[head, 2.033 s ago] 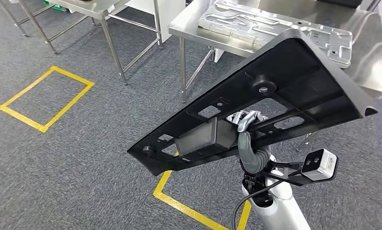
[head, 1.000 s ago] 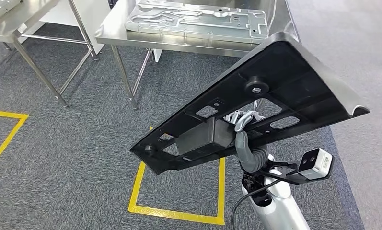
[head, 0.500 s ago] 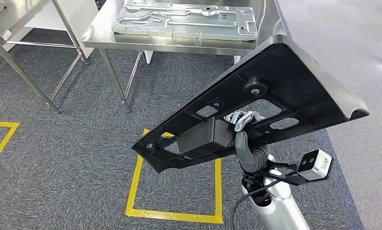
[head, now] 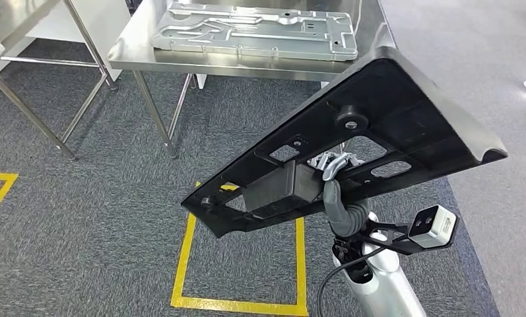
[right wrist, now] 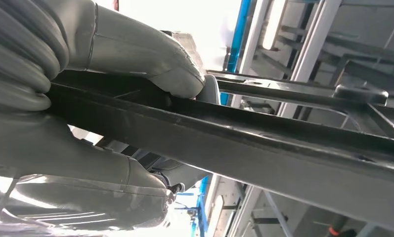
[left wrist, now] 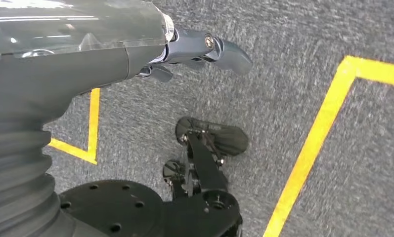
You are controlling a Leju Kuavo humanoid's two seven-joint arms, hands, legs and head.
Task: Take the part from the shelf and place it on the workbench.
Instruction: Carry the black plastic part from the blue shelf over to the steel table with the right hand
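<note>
The right robot hand [head: 334, 173] is clamped on a bar of the black part [head: 379, 125], thumb on one face and the other fingers wrapped round the opposite face, as the right wrist view shows close up. The part is a long, flat black plastic panel with cut-outs and a boxy block on its underside. It is carried tilted, the broad end high to the robot's right and the narrow end low to its left, well above the carpet floor [head: 68, 218]. The left robot hand [left wrist: 195, 49] hangs over the carpet holding nothing; its fingers look loosely curled, though the angle leaves that unclear.

Ahead stands the steel tabletop [head: 134, 49], and a silver machined plate [head: 253, 30] already covers much of it. The panel's broad end overlaps the tabletop's near corner in the head view, yet the panel is not resting on anything.

The step in hand looks like the carry toward the tabletop. To do it well, keep the grasp firm, since the panel is held off-centre and could swing. Approach squarely, level the panel before lowering, and aim for bare steel beside the silver plate. The yellow floor tape [head: 247, 304] may mark the standing spot.
</note>
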